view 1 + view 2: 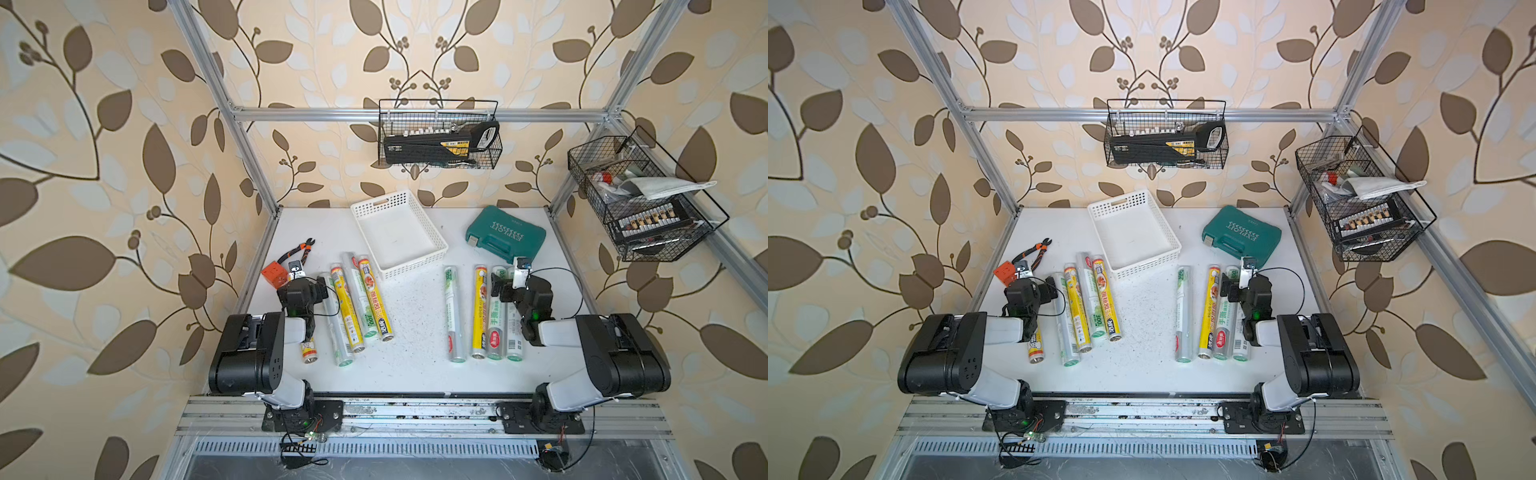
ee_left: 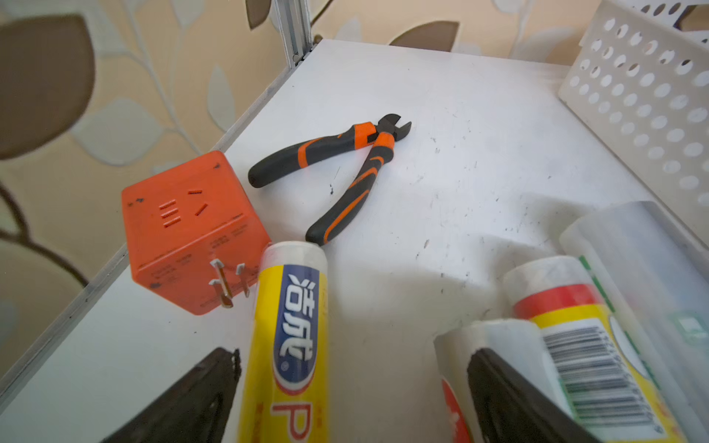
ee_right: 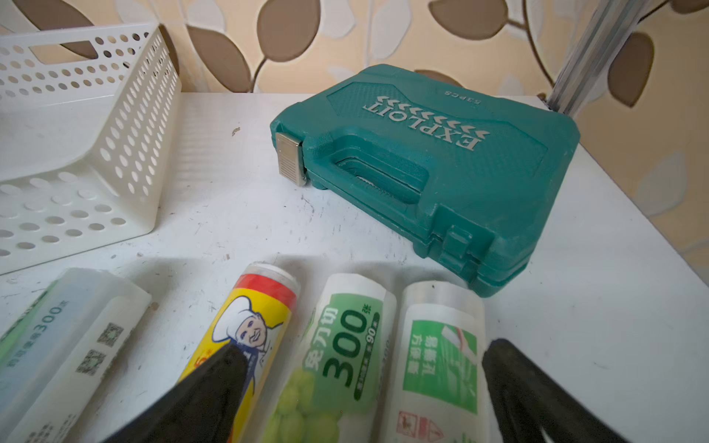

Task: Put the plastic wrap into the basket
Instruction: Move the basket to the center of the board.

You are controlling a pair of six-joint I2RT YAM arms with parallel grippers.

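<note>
White basket [image 1: 399, 232] at 12 o'clock; plastic wrap [image 1: 478, 311] runs 12-to-6 beneath left tool [image 2: 353, 353] and right tool [image 3: 364, 349], both spread.

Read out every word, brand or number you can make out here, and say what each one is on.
"EXPLOIT": lid of the teal tool case.
"53PCS": same lid, small print.
"300": green-printed roll, right wrist view.
"300": clear roll, same view.
"洁成": yellow roll, left wrist view.
Barcodes, QR codes and fine print on the rolls: too small or blurred to read.
</note>
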